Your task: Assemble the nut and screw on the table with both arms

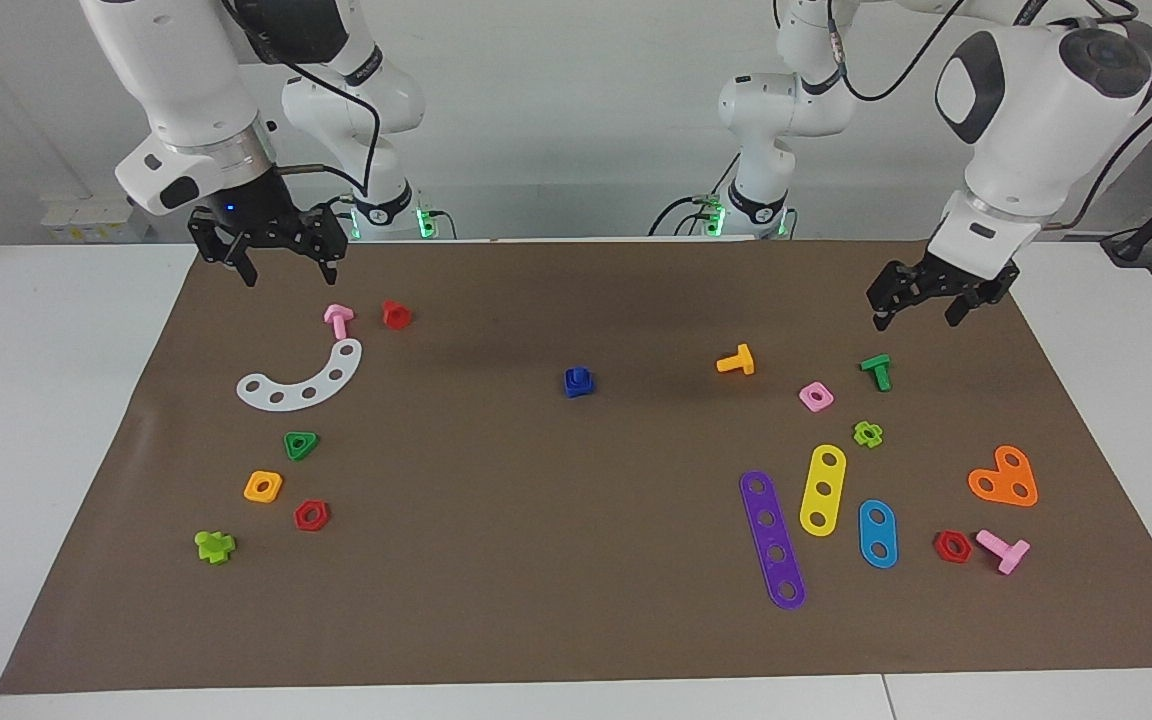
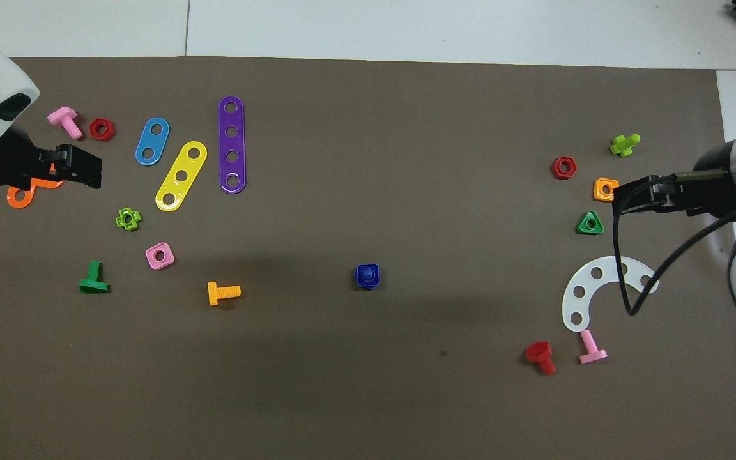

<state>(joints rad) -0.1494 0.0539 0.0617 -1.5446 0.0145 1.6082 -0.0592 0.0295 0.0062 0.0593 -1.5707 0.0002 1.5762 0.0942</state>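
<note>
The dark-blue square nut [image 1: 579,382] lies alone in the middle of the brown mat [image 1: 576,620]. In the overhead view, the nut [image 2: 367,276] has a dark-blue round part filling its centre hole, so nut and screw read as one joined piece. The screw's triangular head does not show apart from the nut. My left gripper [image 1: 921,305] is open and empty, up over the mat's corner at the left arm's end; it shows in the overhead view too [image 2: 84,171]. My right gripper [image 1: 288,265] is open and empty, raised over the right arm's end [image 2: 623,198].
At the right arm's end lie a white curved strip [image 1: 304,380], a pink screw [image 1: 338,320], a red screw [image 1: 395,314], a green triangular nut [image 1: 300,445] and an orange-yellow nut [image 1: 263,486]. At the left arm's end lie an orange screw [image 1: 737,360], a pink nut [image 1: 816,396], a green screw [image 1: 876,370] and coloured strips [image 1: 774,538].
</note>
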